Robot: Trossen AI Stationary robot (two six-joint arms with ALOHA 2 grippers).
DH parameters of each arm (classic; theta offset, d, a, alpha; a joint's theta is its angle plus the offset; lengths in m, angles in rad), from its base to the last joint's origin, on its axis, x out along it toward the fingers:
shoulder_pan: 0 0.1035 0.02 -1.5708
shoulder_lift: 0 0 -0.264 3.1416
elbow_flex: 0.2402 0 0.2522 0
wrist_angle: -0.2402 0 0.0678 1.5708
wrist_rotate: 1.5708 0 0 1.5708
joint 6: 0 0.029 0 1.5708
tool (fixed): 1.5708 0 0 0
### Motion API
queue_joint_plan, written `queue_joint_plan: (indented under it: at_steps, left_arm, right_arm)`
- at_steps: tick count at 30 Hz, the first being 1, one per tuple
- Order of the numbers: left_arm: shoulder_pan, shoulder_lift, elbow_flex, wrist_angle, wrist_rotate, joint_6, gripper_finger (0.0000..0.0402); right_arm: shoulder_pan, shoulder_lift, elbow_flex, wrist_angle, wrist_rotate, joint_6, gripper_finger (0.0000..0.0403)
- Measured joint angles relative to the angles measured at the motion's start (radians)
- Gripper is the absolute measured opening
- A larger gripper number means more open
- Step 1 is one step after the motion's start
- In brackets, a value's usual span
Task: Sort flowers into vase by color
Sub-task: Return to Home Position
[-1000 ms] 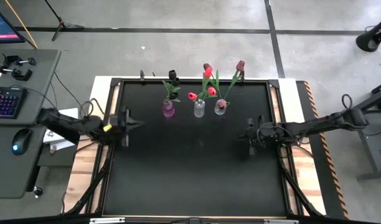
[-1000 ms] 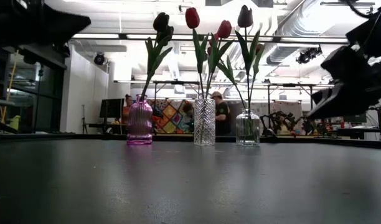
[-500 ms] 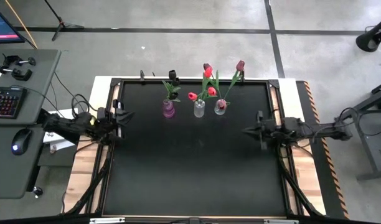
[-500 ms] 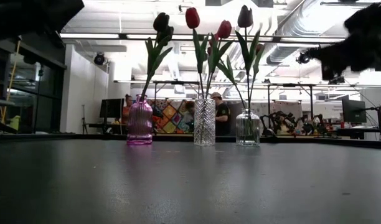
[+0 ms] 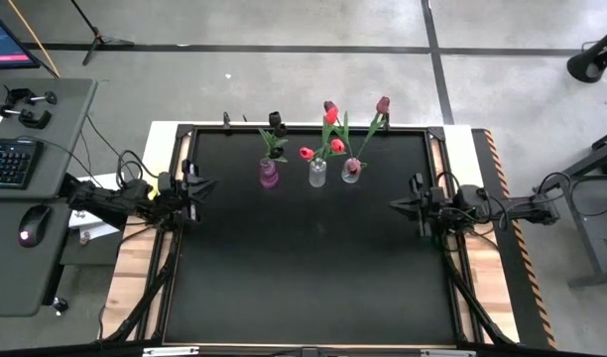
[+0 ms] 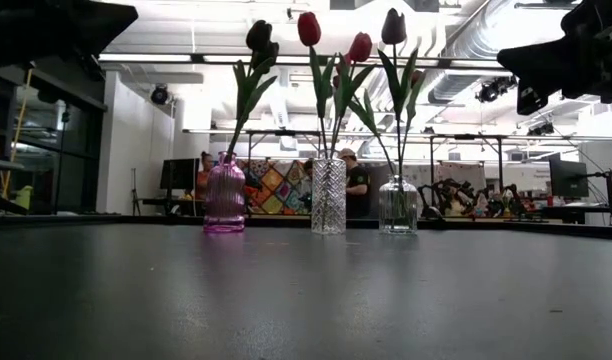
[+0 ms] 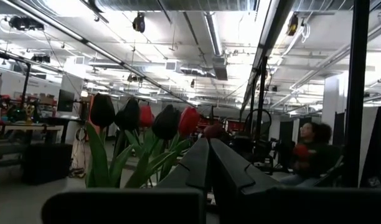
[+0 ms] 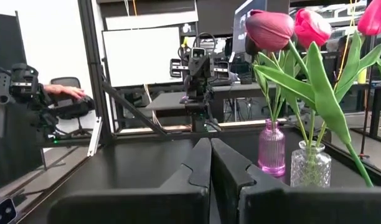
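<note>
Three vases stand in a row near the table's far edge: a pink vase (image 5: 269, 174) with dark tulips (image 6: 258, 35), a cut-glass vase (image 5: 316, 175) with red tulips (image 6: 308, 28), and a round clear vase (image 5: 351, 171) with a dark maroon tulip (image 6: 393, 26). The stems stick into the vase necks. My left gripper (image 5: 206, 183) hovers shut and empty at the table's left edge. My right gripper (image 5: 395, 206) hovers shut and empty near the right edge. Both are well away from the vases.
A raised black frame (image 5: 181, 228) borders the black tabletop. A desk with keyboard (image 5: 8, 164) and mouse stands left of the table. People (image 6: 354, 185) show in the room behind the far edge. The tabletop's near half (image 5: 313, 278) holds no objects.
My right gripper has risen well above the table and tipped from slanting down to about level, its arm folding back toward the right edge. My left gripper has drawn back a little toward the left edge and tipped up. Vases and flowers have stayed put.
</note>
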Motion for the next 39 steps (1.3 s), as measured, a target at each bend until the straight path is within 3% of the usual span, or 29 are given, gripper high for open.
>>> queue_joint_plan:
  at_steps: [39]
  left_arm:
    - [-0.003,0.011,0.000,-0.022,-0.001,0.000,0.0000]
  right_arm:
    - [0.001,0.006,-0.001,-0.028,-0.001,0.000,0.0000]
